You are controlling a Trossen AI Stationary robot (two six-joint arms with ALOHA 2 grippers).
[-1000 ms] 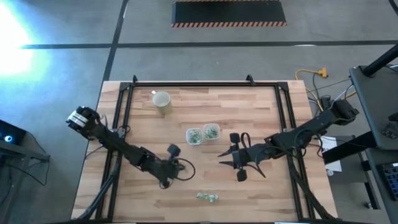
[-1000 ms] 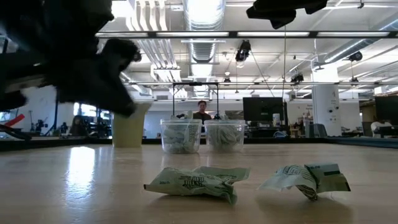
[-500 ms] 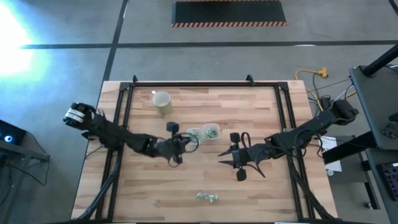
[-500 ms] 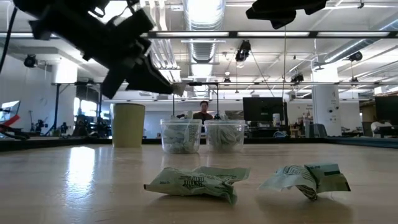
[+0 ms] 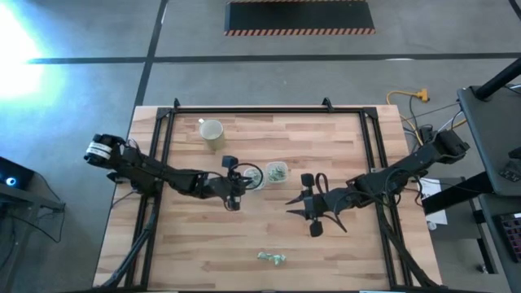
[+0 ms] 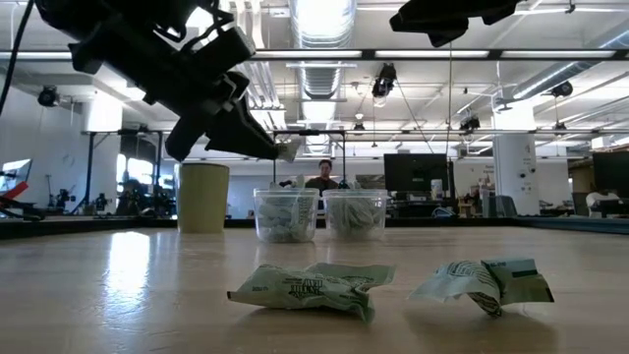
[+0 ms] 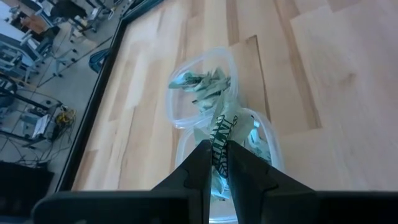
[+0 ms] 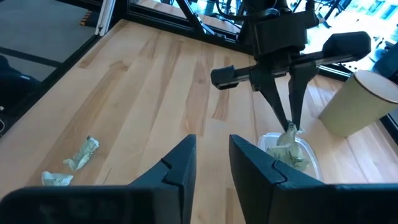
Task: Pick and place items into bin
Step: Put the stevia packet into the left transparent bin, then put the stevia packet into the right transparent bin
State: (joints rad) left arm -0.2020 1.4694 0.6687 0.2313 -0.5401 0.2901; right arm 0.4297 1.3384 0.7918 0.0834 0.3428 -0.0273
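Note:
My left gripper (image 7: pixel 216 151) is shut on one green-and-white wrapped item (image 7: pixel 222 132), just above the left of two clear bins (image 5: pixel 254 178) near the table's middle. The right bin (image 5: pixel 277 172) stands against it. Both bins hold several wrapped items. Two more items (image 6: pixel 314 286) (image 6: pixel 486 279) lie flat on the wood near the front edge. My right gripper (image 8: pixel 211 149) hovers open to the right of the bins, nothing between its fingers. A beige cup (image 5: pixel 212 133) stands upright at the far left. My left gripper pinches the wrapped item's upper end (image 8: pixel 290 129) between its two fingertips. The fingers slant downward from the table's left. The item hangs below the fingertips, clear of the table, its lower end (image 7: pixel 214 177) above or just inside the left bin's rim.
A black frame rail (image 5: pixel 244 110) runs along the table's far edge and down both sides. Open wood lies between the bins and the two loose items (image 5: pixel 272 258) at the front.
My left gripper, still shut on the item, has swung from the table's near-left area toward the far edge and a little right, rising, and now stands over the left bin. The right arm has kept still.

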